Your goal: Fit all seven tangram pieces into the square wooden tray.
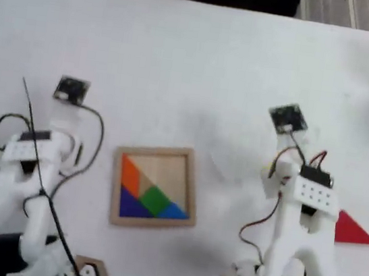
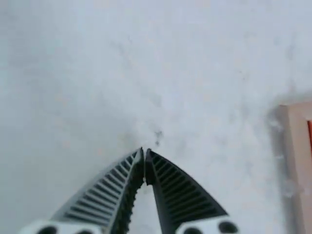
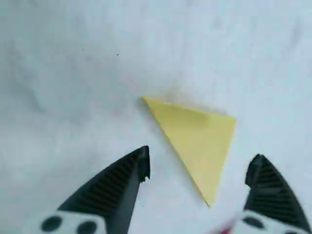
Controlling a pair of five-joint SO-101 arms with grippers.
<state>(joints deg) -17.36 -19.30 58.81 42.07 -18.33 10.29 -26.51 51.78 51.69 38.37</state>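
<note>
A partly filled square wooden tray (image 1: 159, 151) is sitting on a white counter (image 1: 181, 63). Left of it, the left end effector (image 2: 145, 155) is hanging pinched together; to its right, the right end effector (image 3: 199, 163) is gaping wide above a yellow triangle (image 3: 195, 131).

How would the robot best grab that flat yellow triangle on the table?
Probably straight down from above: the yellow triangle lies flat on the table, so only its thin edges offer a hold. The open right gripper has a finger on either side; pinching across the wide middle, not a pointed corner, looks safest.
</note>
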